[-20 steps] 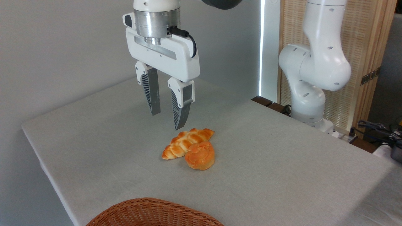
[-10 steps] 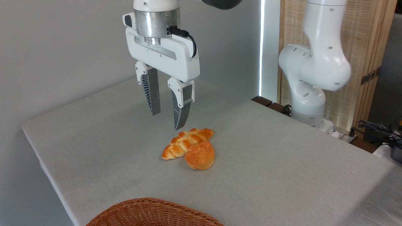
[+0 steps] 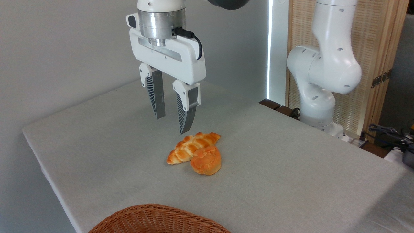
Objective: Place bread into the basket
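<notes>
Basket point(image 3: 155, 218) at bottom edge of table point(image 3: 291, 181), only its rim visible, inside hidden. Bread point(image 3: 206, 160) sits on table, touching braided loaf point(image 3: 190, 147), well apart from basket. End effector point(image 3: 171, 123) hangs above, fingers spread, holding nothing.

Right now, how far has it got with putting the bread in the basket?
Nothing looks done yet: the round bun lies on the table against the braided loaf. In hand: the gripper hangs above them, jaws open and empty. Left: grasp the bun and carry it to the basket.
</notes>
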